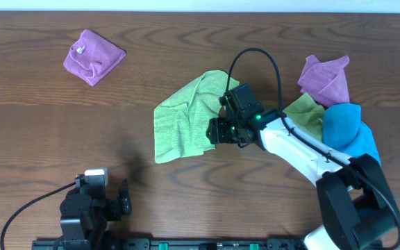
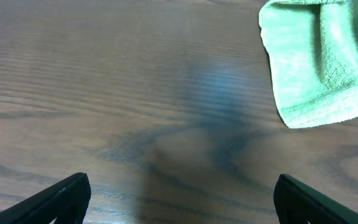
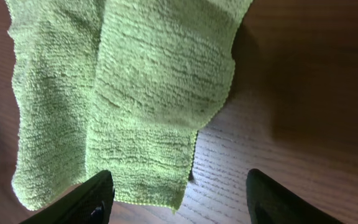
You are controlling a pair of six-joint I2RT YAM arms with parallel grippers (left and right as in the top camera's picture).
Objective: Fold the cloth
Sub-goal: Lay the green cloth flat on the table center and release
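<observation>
The cloth (image 1: 182, 118) lies in the middle of the bench (image 1: 40, 118), one flap lapped loosely over itself. We judge the fold barely begun, with a neat halving left to do. Our right claw (image 3: 178, 196) hovers spread over its edge, gripping nothing. The left claw (image 2: 179, 199) is spread too, well apart.

My right arm (image 1: 301, 147) is white with a looping black cable (image 1: 255, 52) (green light (image 1: 257, 117) at the wrist), my left gripper (image 2: 182, 186) black.
</observation>
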